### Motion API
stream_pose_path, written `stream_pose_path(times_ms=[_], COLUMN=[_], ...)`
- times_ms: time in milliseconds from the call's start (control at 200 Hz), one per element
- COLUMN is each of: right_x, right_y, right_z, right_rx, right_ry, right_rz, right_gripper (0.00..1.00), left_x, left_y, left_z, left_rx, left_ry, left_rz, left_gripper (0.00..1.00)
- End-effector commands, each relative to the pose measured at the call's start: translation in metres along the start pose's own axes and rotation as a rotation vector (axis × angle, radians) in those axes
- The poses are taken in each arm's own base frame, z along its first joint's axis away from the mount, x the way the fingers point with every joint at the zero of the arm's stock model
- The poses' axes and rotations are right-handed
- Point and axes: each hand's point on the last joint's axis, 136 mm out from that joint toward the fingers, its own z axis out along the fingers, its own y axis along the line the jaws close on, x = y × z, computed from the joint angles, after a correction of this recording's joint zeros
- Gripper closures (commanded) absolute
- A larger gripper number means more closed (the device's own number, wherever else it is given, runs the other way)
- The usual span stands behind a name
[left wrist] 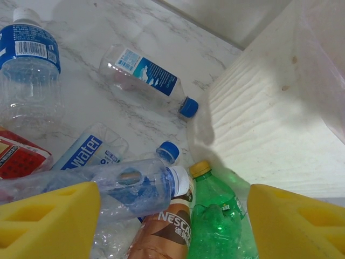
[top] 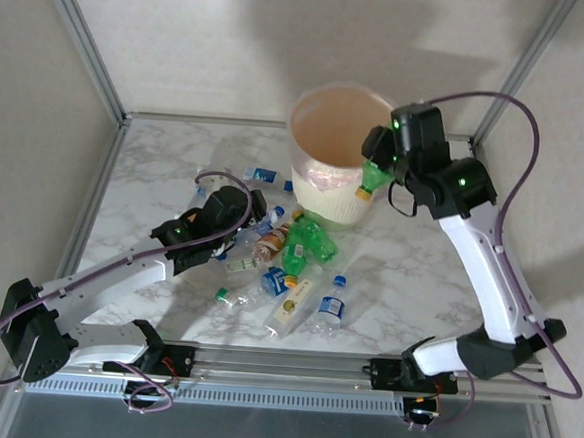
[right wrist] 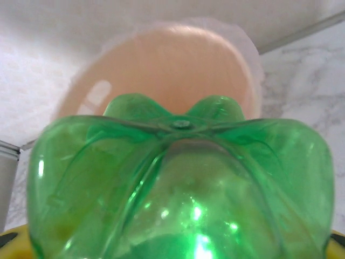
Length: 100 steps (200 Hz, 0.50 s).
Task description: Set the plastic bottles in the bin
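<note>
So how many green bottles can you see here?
3: one green bottle held in the right claw beside the bin, two more lying in the pile in front of the bin. Others may be hidden underneath.

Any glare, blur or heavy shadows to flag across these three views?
Top external: sharp, evenly lit, soft shadows on the wall and table. Left wrist: bottles crisp, yellow tool pads blurred. Right wrist: green bottle too close, soft, bright glints; bin hazy.

One bin (top: 322, 189); roughly a dozen plastic bottles (top: 332, 307), at least three green bottles (top: 316, 239) among them, the rest mostly clear.
</note>
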Motion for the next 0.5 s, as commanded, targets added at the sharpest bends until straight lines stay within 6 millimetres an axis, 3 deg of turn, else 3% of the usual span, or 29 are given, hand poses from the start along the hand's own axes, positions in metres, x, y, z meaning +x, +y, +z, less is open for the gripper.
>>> stream_pose_path(times_ms=[0,295,496], right_x=[-0.022,-0.058,-0.062], right_y=[0.008,0.019,0.016], right_z=[0.008,0.050,0.085], right_rx=[0.015,-0.022,-0.014], right_ry=[-0.035,-0.102,-0.074], right_rz=[-0.037,-0.011,-0.024], right_gripper=[0.48,0.47,0.46], left_x=[-0.001,-0.004,-0.004], left_y=[0.005,0.007,0.012], left_z=[0.000,-0.002,-0.003], left_rx=[-0.014,-0.023,-0.036], left_ry=[0.004,0.003,-0.003], left_rz=[-0.005,0.000,-0.011], left_gripper=[0.28,0.28,0.28])
